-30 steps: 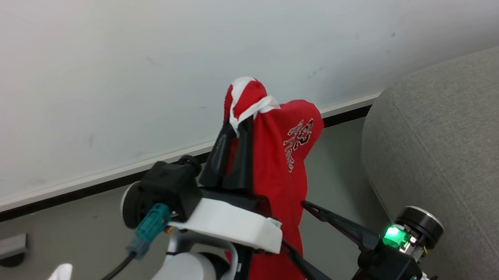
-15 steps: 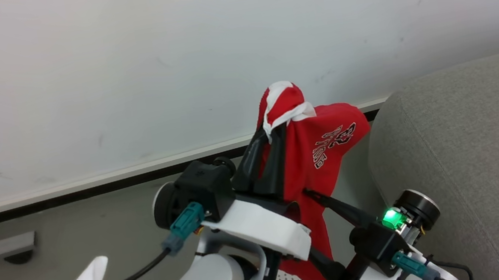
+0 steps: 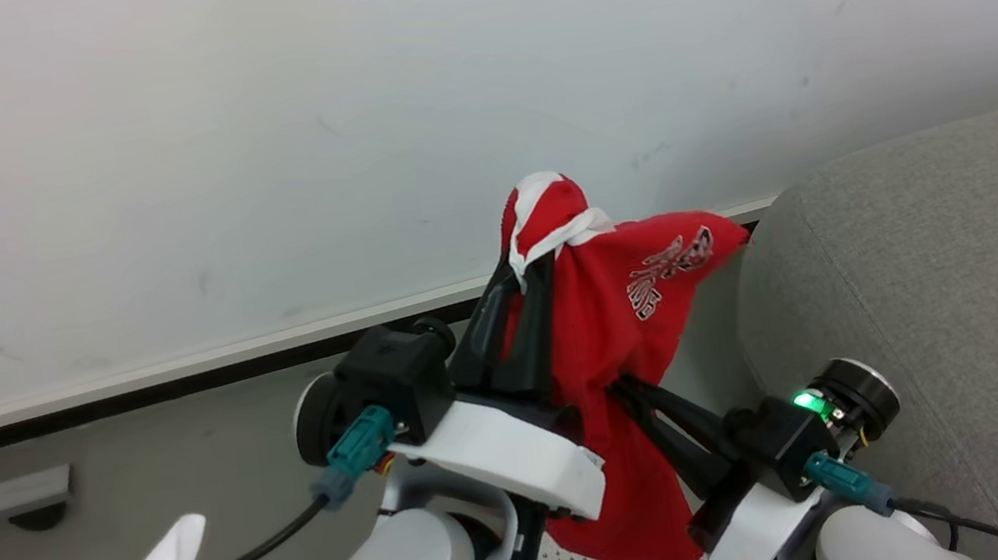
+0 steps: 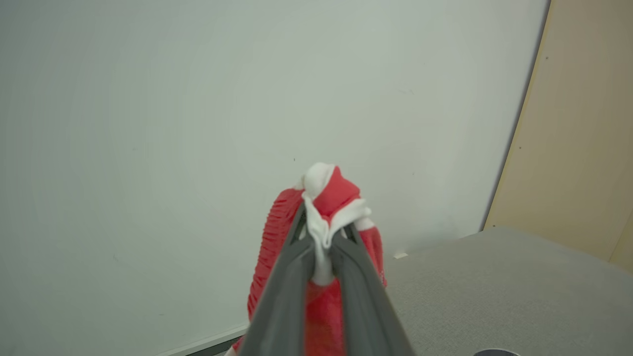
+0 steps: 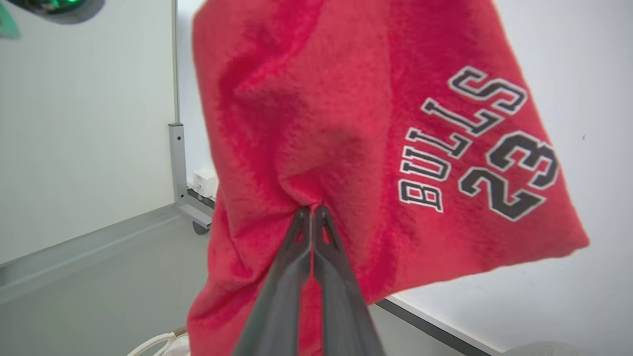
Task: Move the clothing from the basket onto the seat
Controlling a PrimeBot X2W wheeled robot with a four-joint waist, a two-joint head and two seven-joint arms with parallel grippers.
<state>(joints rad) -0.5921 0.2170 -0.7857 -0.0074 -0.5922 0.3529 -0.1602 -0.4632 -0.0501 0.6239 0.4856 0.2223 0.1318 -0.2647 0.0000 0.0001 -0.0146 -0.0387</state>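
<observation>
The right gripper (image 5: 311, 210), whose fingers stood wide apart one second ago, is now closed on a fold of the red garment (image 3: 609, 332). The lettered part of the garment, which hung down before, now stretches sideways, and its corner comes just beside the edge of the seat (image 3: 948, 296).

Wall: white and faintly scuffed (image 3: 326, 96), taking up the upper half of the head view.
Skirting: pale strip (image 3: 168, 359) along the wall's foot, with a dark line under it.
Floor: plain grey (image 3: 138, 482), meeting the dark line.
Post: grey metal upright (image 5: 176, 163) in the right wrist view, set between two white panels, its foot on the floor.
Caster: dark wheel (image 5: 200, 228) under that foot.
Box: small and white (image 5: 204, 182), just beside the post, low down.
Panel: beige (image 4: 578, 123), at the right of the left wrist view, joining the white wall along a dark edge.
</observation>
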